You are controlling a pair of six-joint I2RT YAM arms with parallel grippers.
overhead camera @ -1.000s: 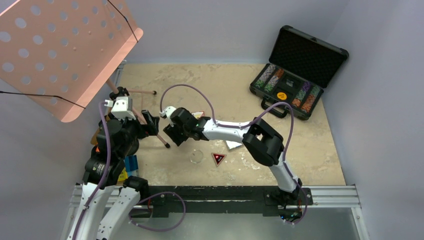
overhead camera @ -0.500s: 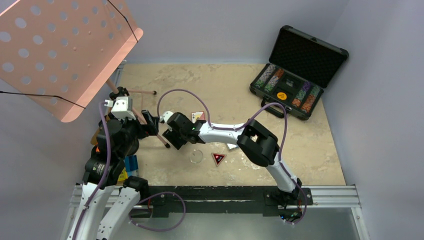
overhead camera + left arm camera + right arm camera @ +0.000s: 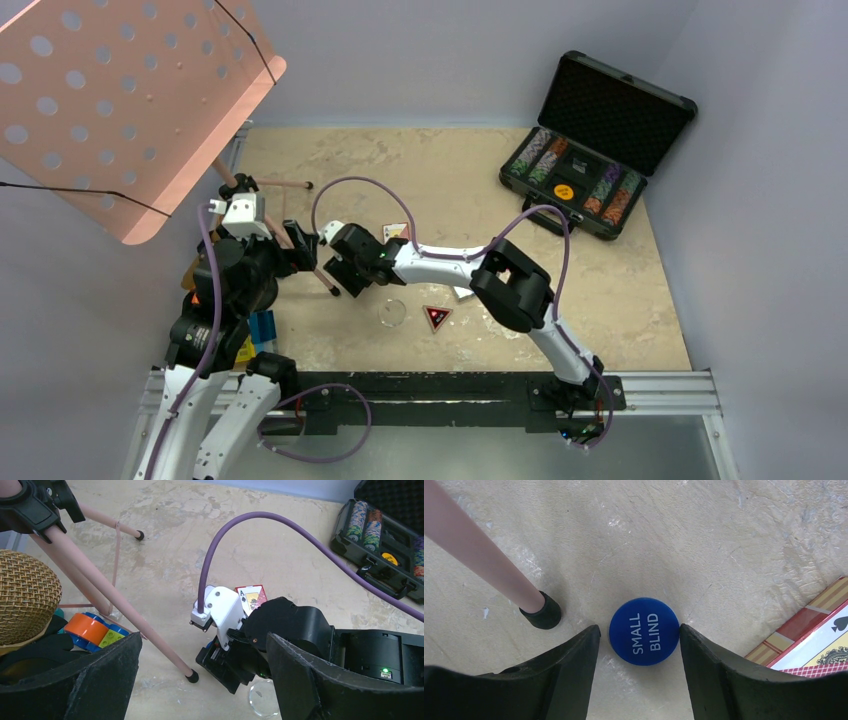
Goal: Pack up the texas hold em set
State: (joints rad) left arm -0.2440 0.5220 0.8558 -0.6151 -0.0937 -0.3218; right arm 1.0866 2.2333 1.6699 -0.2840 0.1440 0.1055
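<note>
Your right gripper [image 3: 638, 631] is released. The blue button [image 3: 644, 631] lies mid-frame, centred between its jaws, so you close without shifting sideways.

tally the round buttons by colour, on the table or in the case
blue button: 1, on the table
clear button: 1, on the table
orange button: 1, in the case
total: 3

Blue round button [image 3: 644, 631]: "SMALL BLIND" (white letters). Red card deck [image 3: 251, 599]: "A" with spade.
</note>
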